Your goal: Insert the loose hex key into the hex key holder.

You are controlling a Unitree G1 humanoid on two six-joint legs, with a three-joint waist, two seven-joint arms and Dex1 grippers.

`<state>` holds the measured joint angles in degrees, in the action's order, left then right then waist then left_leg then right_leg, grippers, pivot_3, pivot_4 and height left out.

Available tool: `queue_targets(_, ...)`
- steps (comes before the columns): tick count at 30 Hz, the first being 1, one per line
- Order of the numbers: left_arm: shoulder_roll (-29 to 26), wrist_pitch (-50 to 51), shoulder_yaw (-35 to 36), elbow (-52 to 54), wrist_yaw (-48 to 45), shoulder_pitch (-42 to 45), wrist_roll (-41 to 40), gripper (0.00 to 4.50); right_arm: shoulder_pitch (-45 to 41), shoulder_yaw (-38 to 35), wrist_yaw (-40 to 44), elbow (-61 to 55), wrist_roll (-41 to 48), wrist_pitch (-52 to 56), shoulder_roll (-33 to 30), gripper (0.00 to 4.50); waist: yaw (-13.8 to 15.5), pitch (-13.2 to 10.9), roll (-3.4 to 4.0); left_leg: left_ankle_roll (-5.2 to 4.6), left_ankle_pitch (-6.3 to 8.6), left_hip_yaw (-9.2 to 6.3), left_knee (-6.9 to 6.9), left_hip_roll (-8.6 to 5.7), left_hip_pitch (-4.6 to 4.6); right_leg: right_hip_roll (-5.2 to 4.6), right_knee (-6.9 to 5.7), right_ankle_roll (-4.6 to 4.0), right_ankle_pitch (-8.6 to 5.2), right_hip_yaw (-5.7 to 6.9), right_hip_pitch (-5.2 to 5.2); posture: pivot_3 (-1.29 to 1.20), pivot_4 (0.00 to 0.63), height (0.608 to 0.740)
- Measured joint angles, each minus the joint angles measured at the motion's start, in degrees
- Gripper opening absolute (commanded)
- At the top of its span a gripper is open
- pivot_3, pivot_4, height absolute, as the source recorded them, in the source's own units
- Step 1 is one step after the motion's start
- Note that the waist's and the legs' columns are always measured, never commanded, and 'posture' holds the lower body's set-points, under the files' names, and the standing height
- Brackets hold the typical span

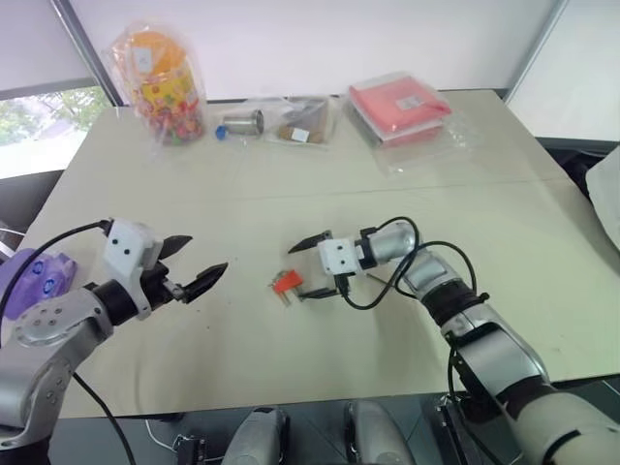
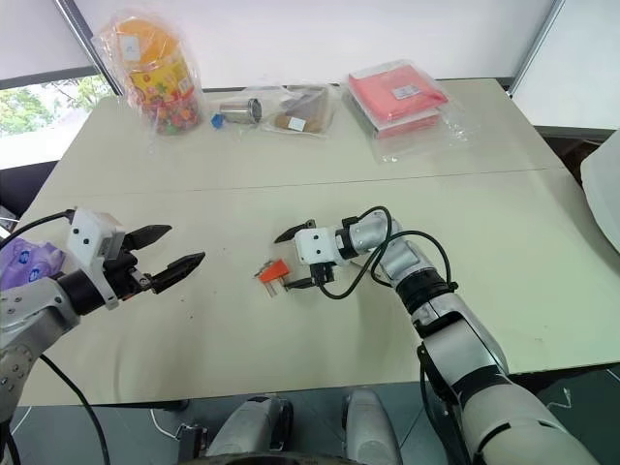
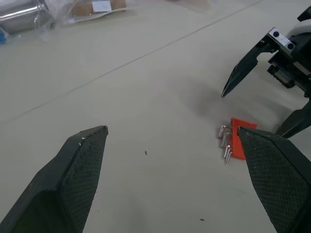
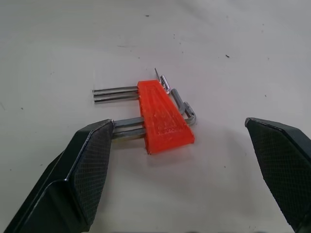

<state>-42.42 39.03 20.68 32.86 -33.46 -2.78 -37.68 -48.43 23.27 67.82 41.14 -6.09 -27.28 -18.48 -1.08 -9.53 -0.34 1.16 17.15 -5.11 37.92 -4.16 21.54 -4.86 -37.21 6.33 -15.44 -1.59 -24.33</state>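
Silvery keys (image 4: 127,130) behind end-effector finger (image 4: 85,165)

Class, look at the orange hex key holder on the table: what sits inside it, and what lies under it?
Several silvery hex keys pass through the hex key holder, their bent ends out one side. It rests on the table; the contact patch beneath is covered.

Head cameras looking down over the table (image 1: 242,194), both wrist cameras low and close, all sharing the orange holder (image 4: 163,116)
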Motion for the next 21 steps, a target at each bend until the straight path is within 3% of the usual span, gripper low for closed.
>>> queue_targets(21, 0.28, -1.86, -0.95, 0.25, -1.26, -0.84, 2.14, 4.44, -1.15, -0.44, -0.71, 1.07, -1.65, -0.13, -1.04, 4.50, 0.00, 0.01, 0.00, 0.00, 0.00, -0.01, -0.02, 0.02, -0.02, 0.06, 0.00, -0.01, 0.00, -0.01, 0.01, 0.00, 0.150, 0.740)
